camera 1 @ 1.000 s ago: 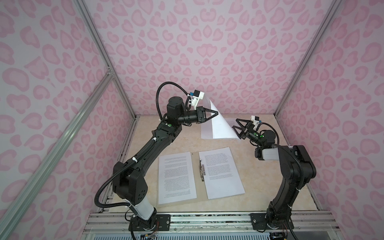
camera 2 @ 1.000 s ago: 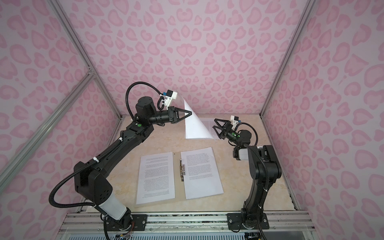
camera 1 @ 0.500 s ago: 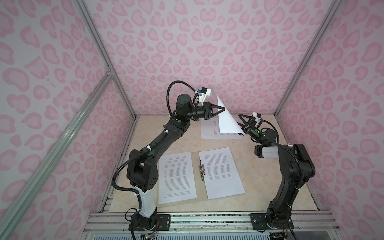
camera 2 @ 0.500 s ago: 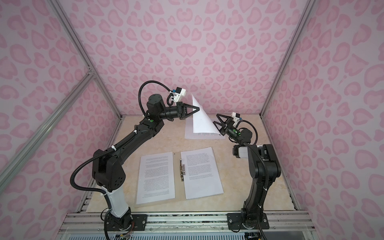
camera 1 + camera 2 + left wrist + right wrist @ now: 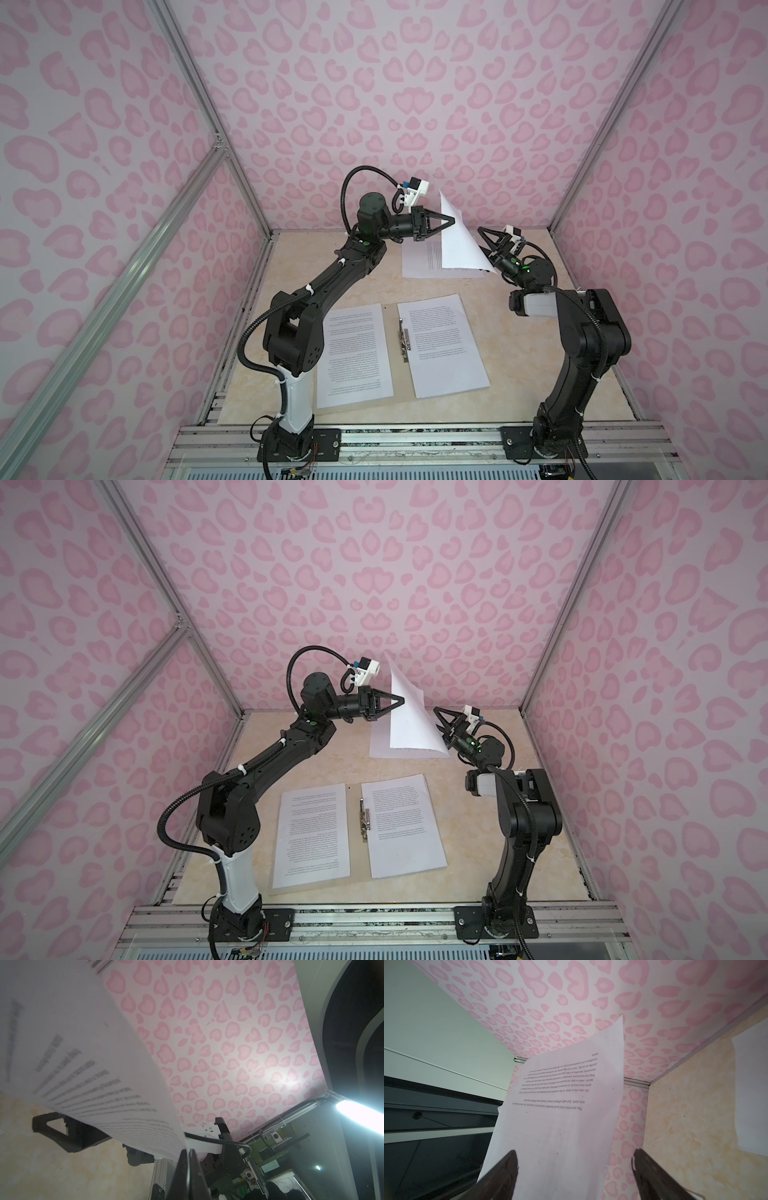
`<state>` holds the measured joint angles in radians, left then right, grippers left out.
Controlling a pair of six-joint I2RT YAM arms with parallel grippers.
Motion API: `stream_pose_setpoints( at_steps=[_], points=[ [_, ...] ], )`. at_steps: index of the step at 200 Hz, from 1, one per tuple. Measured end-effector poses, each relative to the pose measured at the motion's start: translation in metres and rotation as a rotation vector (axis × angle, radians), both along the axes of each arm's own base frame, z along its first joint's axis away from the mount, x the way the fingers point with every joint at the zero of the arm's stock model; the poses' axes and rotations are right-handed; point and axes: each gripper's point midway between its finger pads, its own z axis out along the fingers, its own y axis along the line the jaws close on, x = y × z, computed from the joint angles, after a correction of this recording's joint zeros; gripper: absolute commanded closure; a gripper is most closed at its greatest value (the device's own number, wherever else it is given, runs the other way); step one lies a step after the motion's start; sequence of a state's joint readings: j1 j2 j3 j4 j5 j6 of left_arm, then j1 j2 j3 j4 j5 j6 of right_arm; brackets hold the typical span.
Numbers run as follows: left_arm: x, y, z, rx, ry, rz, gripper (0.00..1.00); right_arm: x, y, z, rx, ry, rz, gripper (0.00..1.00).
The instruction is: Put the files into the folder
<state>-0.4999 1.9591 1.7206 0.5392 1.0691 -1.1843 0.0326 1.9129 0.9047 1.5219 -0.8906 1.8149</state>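
walls [image 5: 415,104]: pink blotches on pale pink | table [image 5: 519,374]: beige marbled | files [image 5: 440,345]: white, black text

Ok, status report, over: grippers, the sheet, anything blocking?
Left gripper shut on lifted sheet. Right gripper open, jaws astride its edge. Folder lies open, pages on both halves. Nothing seen blocking.

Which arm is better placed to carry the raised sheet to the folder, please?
Left, probably: the left tool is shut on the sheet, holding it aloft; the right tool stands open around its lower edge, gripping nothing.
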Motion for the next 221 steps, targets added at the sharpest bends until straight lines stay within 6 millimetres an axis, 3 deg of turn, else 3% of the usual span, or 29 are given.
stream_pose_setpoints(
  at_steps=[64, 99, 199, 221],
  points=[
    [0.008, 0.015, -0.046, 0.068, 0.091, 0.023, 0.97, -0.006, -0.002, -0.004, 0.000, 0.020, 0.004, 0.41],
    [0.000, 0.028, -0.044, 0.074, 0.076, 0.034, 0.97, -0.008, 0.001, -0.007, -0.003, 0.026, 0.013, 0.51],
    [-0.007, 0.051, -0.067, 0.140, 0.104, 0.084, 0.97, -0.014, 0.013, -0.012, -0.015, 0.030, 0.045, 0.63],
    [-0.011, 0.057, -0.065, 0.149, 0.095, 0.096, 0.97, -0.015, 0.015, -0.013, -0.020, 0.025, 0.047, 0.71]
  ],
)
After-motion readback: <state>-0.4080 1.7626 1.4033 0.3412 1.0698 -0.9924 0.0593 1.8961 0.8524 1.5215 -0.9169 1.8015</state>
